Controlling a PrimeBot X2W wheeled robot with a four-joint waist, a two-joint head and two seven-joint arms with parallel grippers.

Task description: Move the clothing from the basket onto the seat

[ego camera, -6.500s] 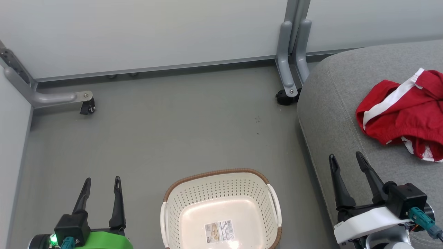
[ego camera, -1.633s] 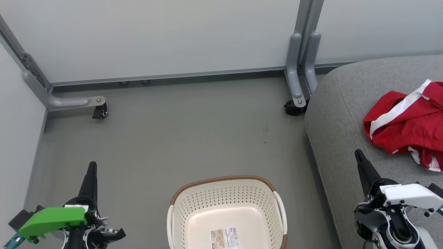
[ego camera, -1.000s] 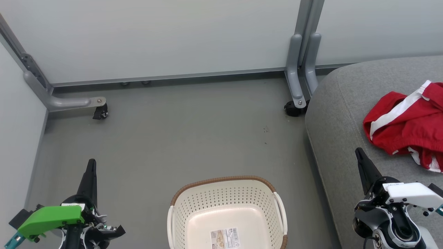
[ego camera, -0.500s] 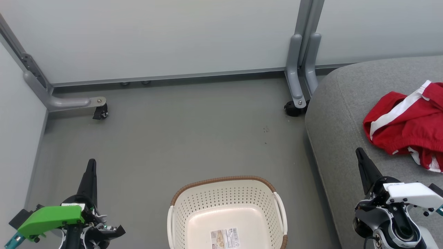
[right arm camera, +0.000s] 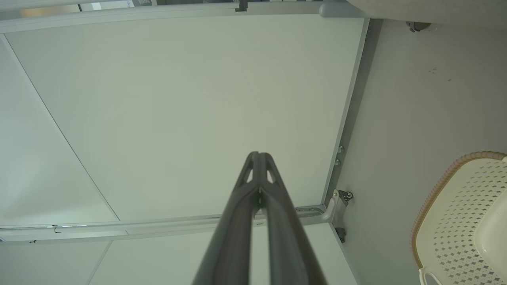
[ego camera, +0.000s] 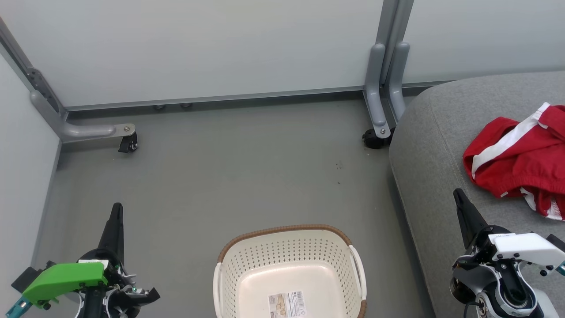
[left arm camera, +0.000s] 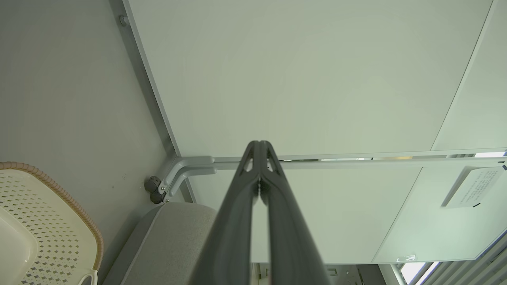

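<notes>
The red clothing (ego camera: 521,159) with white stripes lies bunched on the grey seat (ego camera: 441,145) at the right edge. On the floor at bottom centre stands the cream basket (ego camera: 287,240), holding just a paper label (ego camera: 287,304). My left gripper (ego camera: 116,210) is at the lower left, shut with nothing in it, fingers pointing up the view. Over the seat's near edge, my right gripper (ego camera: 457,194) is shut and holds nothing. The left wrist view shows shut fingertips (left arm camera: 259,144), the basket rim (left arm camera: 79,213) and the seat corner (left arm camera: 174,233). In the right wrist view, fingertips (right arm camera: 258,155) meet beside the basket (right arm camera: 455,206).
Pale partition panels (ego camera: 198,44) close off the back and left. Their grey feet with castors stand at the back left (ego camera: 128,142) and by the seat's corner (ego camera: 375,137). Grey floor (ego camera: 229,168) lies between the basket and the panels.
Over the last second nothing moves. Compared with the oldest frame, both grippers have shut and rolled onto their sides, and the camera has shifted a little.
</notes>
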